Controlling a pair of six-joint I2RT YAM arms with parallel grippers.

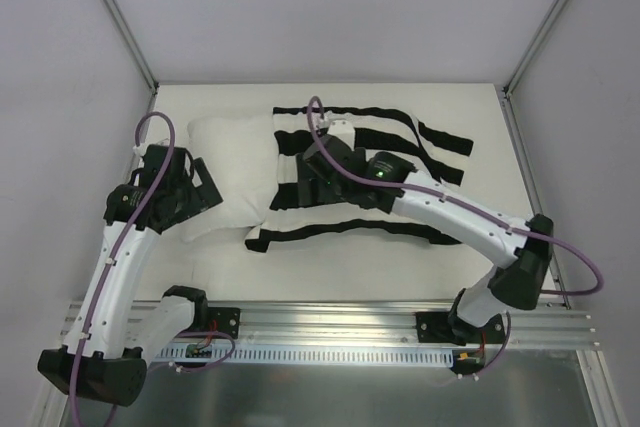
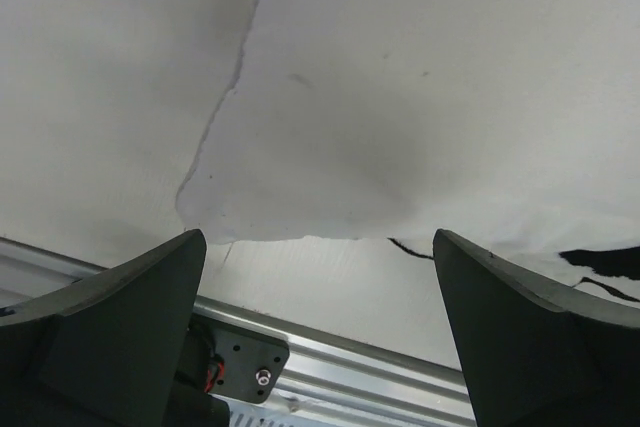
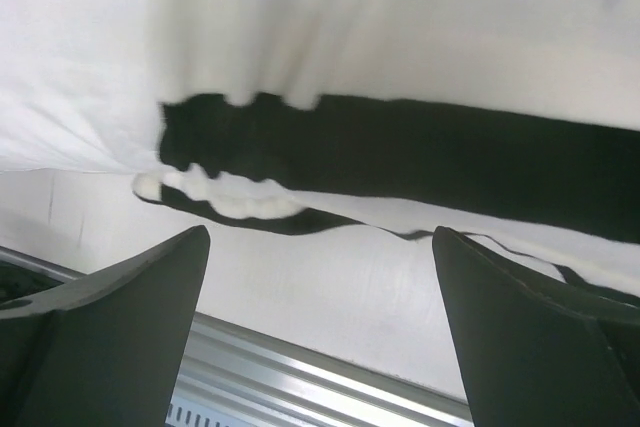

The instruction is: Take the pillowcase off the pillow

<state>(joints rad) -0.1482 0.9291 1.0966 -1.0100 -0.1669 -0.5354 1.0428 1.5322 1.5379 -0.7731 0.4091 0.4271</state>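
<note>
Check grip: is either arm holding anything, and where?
Nothing held. Both wrist views show jaws wide apart, empty: left gripper facing the pillow, right gripper facing the pillowcase.

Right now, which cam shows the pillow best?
Top external: the pillow shows its whole bare left end, the rest inside the pillowcase. Left wrist shows one white corner close up; right wrist, a white sliver beside the striped edge.
</note>
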